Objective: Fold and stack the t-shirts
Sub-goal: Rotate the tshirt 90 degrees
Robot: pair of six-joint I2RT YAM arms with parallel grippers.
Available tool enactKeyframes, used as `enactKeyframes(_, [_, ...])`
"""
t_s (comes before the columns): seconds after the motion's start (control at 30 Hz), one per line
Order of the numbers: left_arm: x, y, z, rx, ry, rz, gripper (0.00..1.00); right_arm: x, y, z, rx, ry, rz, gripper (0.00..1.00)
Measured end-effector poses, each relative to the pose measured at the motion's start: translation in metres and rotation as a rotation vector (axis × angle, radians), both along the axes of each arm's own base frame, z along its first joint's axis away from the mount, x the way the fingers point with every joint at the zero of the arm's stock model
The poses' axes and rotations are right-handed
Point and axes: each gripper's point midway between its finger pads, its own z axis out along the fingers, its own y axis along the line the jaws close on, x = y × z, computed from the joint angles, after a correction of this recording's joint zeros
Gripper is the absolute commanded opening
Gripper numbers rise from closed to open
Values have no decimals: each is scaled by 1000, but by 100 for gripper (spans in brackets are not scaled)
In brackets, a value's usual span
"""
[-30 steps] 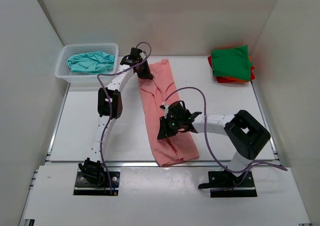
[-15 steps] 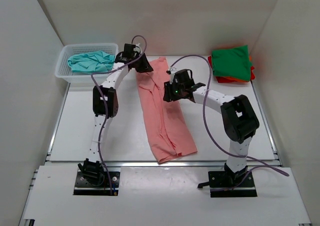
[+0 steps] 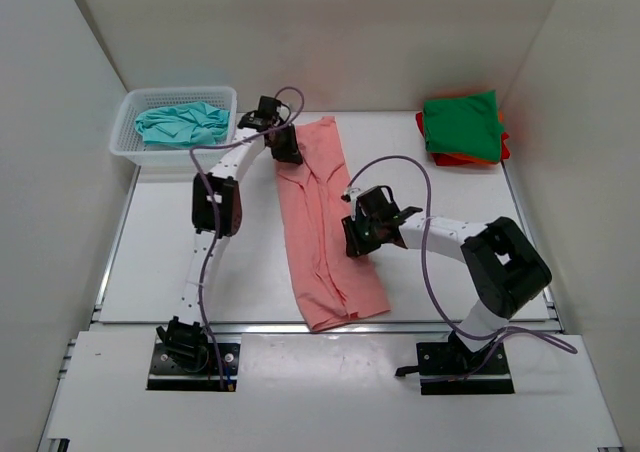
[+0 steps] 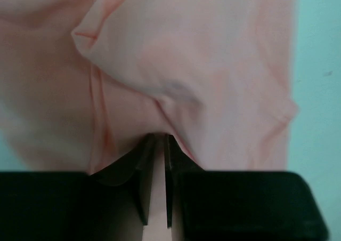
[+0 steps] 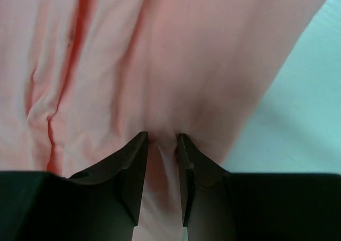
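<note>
On the white table (image 3: 170,272), a salmon-pink shirt (image 3: 325,227) lay folded into a long strip. It looked soft and light, likely to sag and slip unless taken by its edges or corners. Well to its right sat a folded stack with a green shirt (image 3: 460,122) on top. To its left, a white basket (image 3: 124,140) held a crumpled teal shirt (image 3: 180,124). Neither seemed to block the fold. The left gripper (image 4: 157,139) pinched the strip's far end, and the right gripper (image 5: 162,137) pinched its right edge near the middle.
</note>
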Motion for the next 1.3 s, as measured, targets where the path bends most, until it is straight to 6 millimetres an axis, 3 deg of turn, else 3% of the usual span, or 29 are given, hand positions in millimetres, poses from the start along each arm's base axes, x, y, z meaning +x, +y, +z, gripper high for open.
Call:
enactKeyframes(0.03, [0,-3,-23,14,33,-5,21,-7,3,-1,17,3,10,24])
enactKeyframes(0.07, [3,-13,-27,-39,43,-24,20,-12,8,-1,34,8,21,25])
enactKeyframes(0.3, [4,-28,-28,-87,47,-18,18,-26,53,0,170,30,74,25])
enactKeyframes(0.43, [10,-25,-24,-115,45,7,19,-15,68,1,231,70,71,26])
enactKeyframes(0.53, [19,-30,-18,-183,28,9,22,9,69,2,248,83,56,29])
enactKeyframes(0.67, [34,-33,10,-333,-7,7,25,46,59,7,190,33,35,31])
enactKeyframes(0.77, [35,-36,55,-430,-40,-20,29,51,44,13,122,-6,15,33])
enactKeyframes(0.83, [27,-32,92,-439,-67,-44,31,43,37,27,95,-42,5,38])
enactKeyframes(0.93, [-26,-24,143,-351,-71,-80,32,16,31,57,121,-111,-18,37])
enactKeyframes(0.97, [-55,-24,153,-317,-62,-90,32,2,27,66,147,-120,-33,35])
enactKeyframes(1.0, [-91,-24,164,-286,-74,-108,31,-9,23,73,177,-125,-53,35])
enactKeyframes(1.07, [-178,-29,166,-264,-68,-160,30,-27,5,75,223,-127,-127,34])
enactKeyframes(1.1, [-225,-32,156,-263,-53,-204,30,-37,-4,70,229,-120,-162,35])
enactKeyframes(1.17, [-297,-30,125,-236,3,-256,32,-55,-25,51,215,-85,-233,33])
enactKeyframes(1.23, [-345,-17,75,-176,76,-256,32,-72,-42,33,197,-45,-285,33])
enactKeyframes(1.3, [-376,0,27,-115,163,-214,32,-82,-53,23,203,-21,-330,32])
